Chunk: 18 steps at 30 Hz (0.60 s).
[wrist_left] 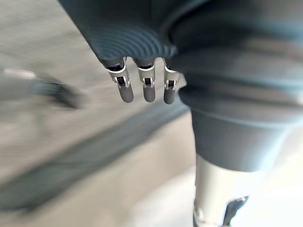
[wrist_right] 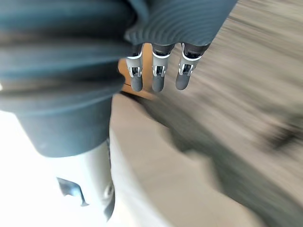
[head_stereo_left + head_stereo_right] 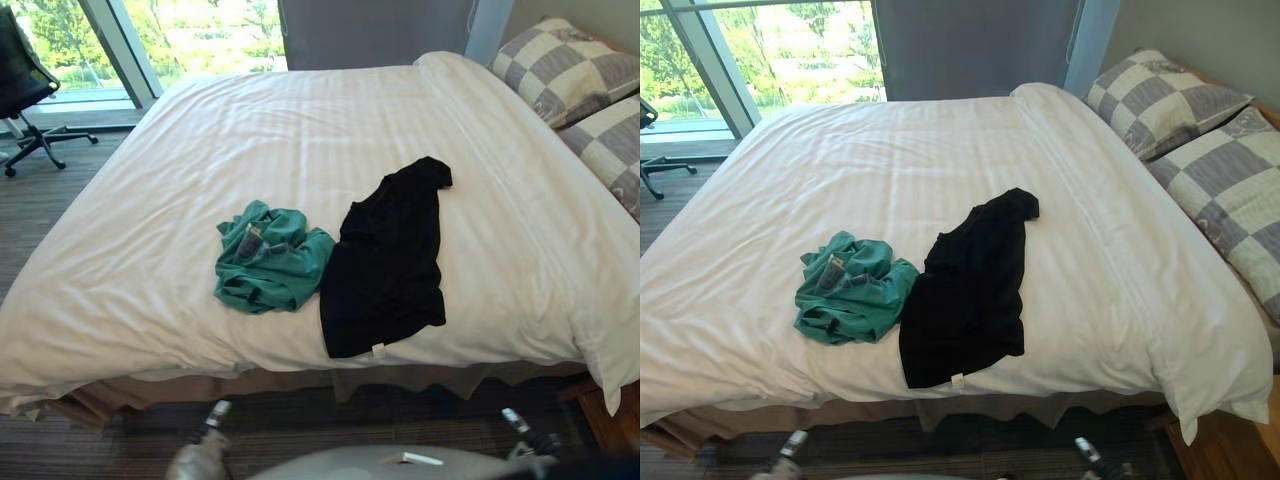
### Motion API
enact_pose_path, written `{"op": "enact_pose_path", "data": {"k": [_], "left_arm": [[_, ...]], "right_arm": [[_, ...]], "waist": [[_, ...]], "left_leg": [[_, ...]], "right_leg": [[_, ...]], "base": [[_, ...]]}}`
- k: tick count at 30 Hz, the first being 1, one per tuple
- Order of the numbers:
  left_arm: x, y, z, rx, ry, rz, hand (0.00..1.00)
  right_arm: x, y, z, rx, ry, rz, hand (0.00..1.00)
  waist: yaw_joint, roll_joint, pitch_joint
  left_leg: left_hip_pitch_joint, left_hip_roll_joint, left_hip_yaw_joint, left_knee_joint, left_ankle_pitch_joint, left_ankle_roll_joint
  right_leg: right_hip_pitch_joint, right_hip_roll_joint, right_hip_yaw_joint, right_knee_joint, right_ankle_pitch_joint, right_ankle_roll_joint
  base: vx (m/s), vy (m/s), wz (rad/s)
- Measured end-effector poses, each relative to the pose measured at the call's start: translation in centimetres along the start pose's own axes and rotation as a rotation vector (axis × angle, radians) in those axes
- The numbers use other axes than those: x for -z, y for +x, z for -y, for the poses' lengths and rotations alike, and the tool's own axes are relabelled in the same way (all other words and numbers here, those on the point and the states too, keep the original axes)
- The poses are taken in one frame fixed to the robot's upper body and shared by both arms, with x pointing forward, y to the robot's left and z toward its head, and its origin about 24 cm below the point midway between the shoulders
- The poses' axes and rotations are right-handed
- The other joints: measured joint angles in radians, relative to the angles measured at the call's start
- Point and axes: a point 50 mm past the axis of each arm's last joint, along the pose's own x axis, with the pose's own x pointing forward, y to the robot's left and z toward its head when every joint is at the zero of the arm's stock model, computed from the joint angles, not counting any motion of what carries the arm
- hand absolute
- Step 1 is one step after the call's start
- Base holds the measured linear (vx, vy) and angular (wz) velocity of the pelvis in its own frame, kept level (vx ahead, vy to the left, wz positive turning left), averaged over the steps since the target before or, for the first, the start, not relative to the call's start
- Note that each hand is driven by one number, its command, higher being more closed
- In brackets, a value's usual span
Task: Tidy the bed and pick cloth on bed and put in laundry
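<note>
A wide bed point(image 3: 300, 120) under a smooth white striped duvet carries both loose cloths. A crumpled teal-green fabric garment point(image 3: 270, 260) lies bunched in a heap on the bed, close to its near side edge. Just beside it, toward the bed's pillow end and touching it along one edge, a black fabric garment point(image 3: 385, 255) lies spread out flat, its lower hem almost at the bed's near edge and its narrower upper part reaching toward the bed's middle. Two grey-and-cream checked pillows point(image 3: 1160, 100) rest at the bed's head end, one behind the other. Beyond the bed's foot end a black wheeled office chair point(image 3: 20, 70) stands on the dark carpeted floor point(image 3: 40, 200), by a tall glass window point(image 3: 200, 30) that runs behind the bed's far side.

The left robot hand point(image 1: 144, 90) hangs off the bed with its fingers straight and side by side, slightly spread, holding nothing. The right robot hand point(image 2: 156, 80) hangs the same way, fingers straight and empty, away from the bed.
</note>
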Motion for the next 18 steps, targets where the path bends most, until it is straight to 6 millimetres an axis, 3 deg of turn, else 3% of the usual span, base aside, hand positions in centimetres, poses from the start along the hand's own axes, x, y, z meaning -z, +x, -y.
{"op": "enact_pose_path", "data": {"k": [1, 3, 4, 6, 9, 11, 13, 15, 18], "left_arm": [[-2.2, 0.0, 0.2, 0.009, 0.015, 0.074, 0.0], [-10.0, -1.1, 1.5, 0.062, 0.102, 0.351, 0.0], [-11.9, -1.7, 1.8, 0.074, 0.12, 0.417, 0.0], [-17.7, -4.2, 2.8, 0.105, 0.224, 0.646, 0.0], [-22.2, -7.1, 4.7, 0.146, 0.334, 0.844, 0.0], [-23.7, -8.5, 6.4, 0.179, 0.411, 0.925, 0.0], [-24.0, -10.0, 8.1, 0.243, 0.5, 1.014, 0.0], [-23.2, -11.7, 9.5, 0.327, 0.576, 1.111, 0.0], [-20.2, -13.2, 12.2, 0.478, 0.686, 1.191, 0.0]], "right_arm": [[-1.6, 0.3, 0.1, 0.0, -0.009, 0.075, 0.0], [-8.2, 0.3, -0.2, -0.037, -0.037, 0.359, 0.0], [-9.9, 0.1, -0.4, -0.055, -0.043, 0.426, 0.0], [-14.6, -1.2, -1.3, -0.157, -0.1, 0.633, 0.0], [-17.8, -3.3, -3.5, -0.316, -0.206, 0.798, 0.0], [-18.6, -4.4, -5.3, -0.419, -0.259, 0.846, 0.0], [-19.0, -5.4, -6.2, -0.487, -0.311, 0.889, 0.0], [-19.6, -6.4, -6.6, -0.529, -0.332, 0.933, 0.0], [-20.1, -7.3, -7.3, -0.585, -0.369, 0.956, 0.0]], "waist": [[-0.001, -0.004, -0.002], [-0.002, -0.019, -0.013], [-0.001, -0.022, -0.018], [0.0, -0.029, -0.051], [0.002, -0.042, -0.086], [0.002, -0.046, -0.093], [0.003, -0.045, -0.093], [0.001, -0.038, -0.09], [-0.001, -0.023, -0.082]], "left_leg": [[0.0, 0.001, 0.0, -0.001, 0.0, 0.0], [0.0, 0.001, 0.0, -0.013, 0.0, -0.002], [-0.001, 0.0, 0.001, -0.014, 0.0, -0.003], [-0.005, 0.001, 0.008, -0.015, -0.004, -0.008], [-0.005, -0.001, 0.012, -0.01, -0.005, -0.01], [-0.004, -0.002, 0.009, -0.01, -0.005, -0.01], [-0.007, -0.006, 0.003, -0.01, -0.005, -0.01], [-0.014, -0.012, -0.009, -0.01, -0.006, -0.009], [-0.019, -0.019, -0.019, -0.01, -0.009, -0.003]], "right_leg": [[0.0, 0.001, -0.001, 0.0, -0.001, -0.001], [0.0, 0.001, -0.005, 0.0, -0.005, -0.002], [-0.001, 0.001, -0.006, -0.001, -0.006, -0.002], [-0.009, 0.003, -0.003, -0.003, -0.012, -0.002], [-0.009, 0.004, -0.001, -0.005, -0.014, 0.0], [-0.009, 0.003, -0.001, -0.003, -0.014, 0.0], [-0.009, -0.001, -0.002, -0.001, -0.014, 0.0], [-0.009, -0.008, -0.004, -0.001, -0.014, -0.001], [-0.009, -0.015, -0.006, -0.001, -0.015, -0.002]], "base": [[0.0, 0.0, 0.0], [-0.01, -0.022, 0.04], [0.0, 0.0, 0.0], [0.03, -0.015, -0.05], [0.08, -0.009, -0.02], [0.03, -0.007, 0.02], [0.01, -0.008, 0.08], [0.0, -0.003, 0.13], [-0.03, -0.01, 0.08]]}}
